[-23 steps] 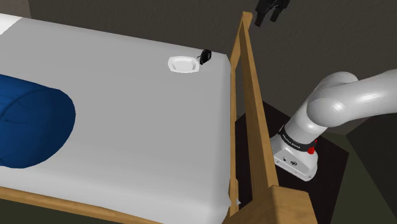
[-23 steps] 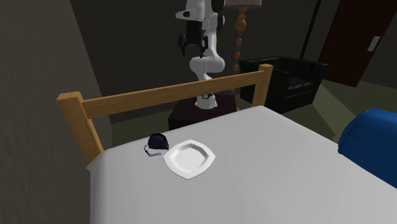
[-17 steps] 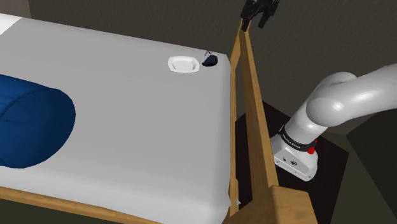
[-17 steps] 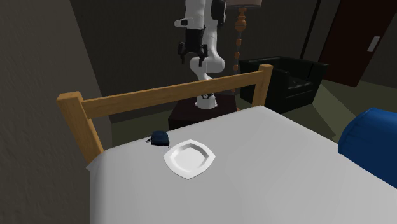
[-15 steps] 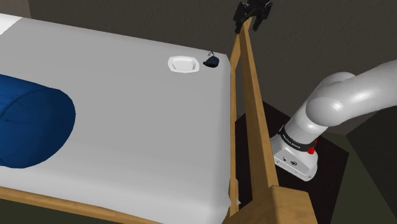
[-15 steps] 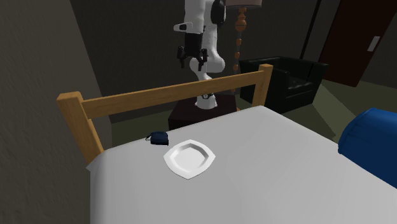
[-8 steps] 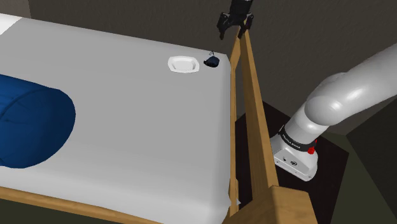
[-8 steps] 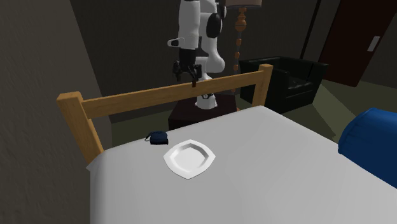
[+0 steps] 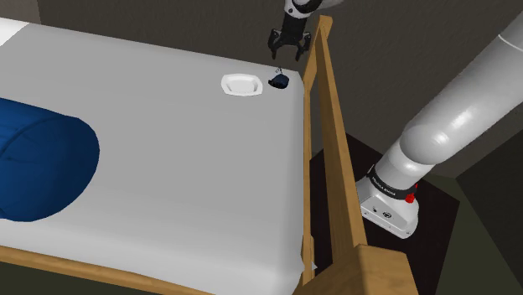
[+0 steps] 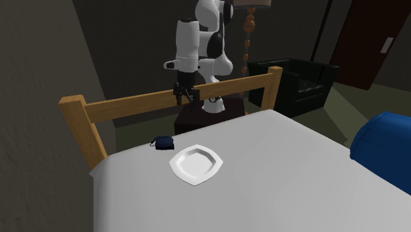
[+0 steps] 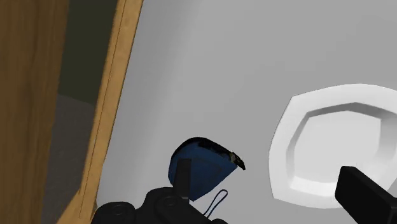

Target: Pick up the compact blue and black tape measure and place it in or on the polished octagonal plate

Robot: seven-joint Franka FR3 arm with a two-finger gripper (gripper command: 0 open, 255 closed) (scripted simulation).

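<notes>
The dark blue and black tape measure lies on the white bed near the corner by the wooden rail, with a thin loop trailing from it. The white octagonal plate sits just beside it, apart from it. My gripper hangs open above the tape measure, just inside the rail. In the second exterior view the gripper is in front of the rail, higher than the tape measure and plate. From the wrist, the tape measure lies close by one finger, the plate by the other finger.
A wooden bed rail runs between my stand and the mattress. A large blue bolster lies at the shoulder view's left. A dark armchair and a lamp post stand behind the bed.
The tape measure tipped over and settled flat early on, then stayed still. The arm swung over the rail and lowered towards the tape measure, fingers staying apart.
</notes>
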